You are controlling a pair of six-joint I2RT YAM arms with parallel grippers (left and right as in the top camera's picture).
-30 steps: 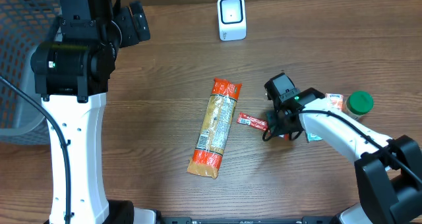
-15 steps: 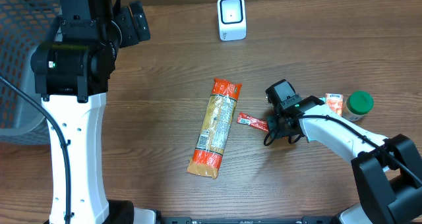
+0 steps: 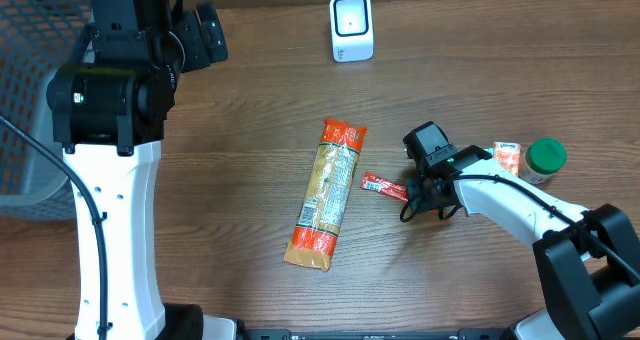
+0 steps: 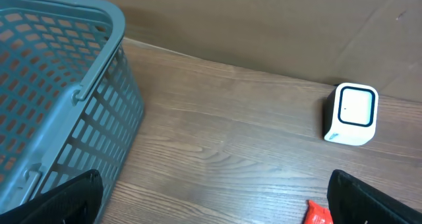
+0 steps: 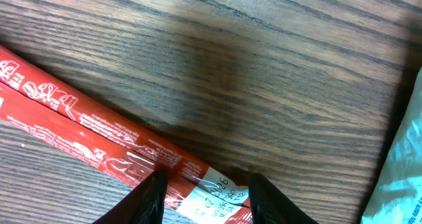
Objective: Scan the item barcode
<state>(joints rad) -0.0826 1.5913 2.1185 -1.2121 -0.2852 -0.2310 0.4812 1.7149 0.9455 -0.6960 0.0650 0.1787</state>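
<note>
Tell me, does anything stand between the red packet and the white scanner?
Nothing visible does. Only bare table lies between the red packet and the scanner; the long bag lies beside that path, not across it.

Mesh basket, pasta bag, green-lidded jar
</note>
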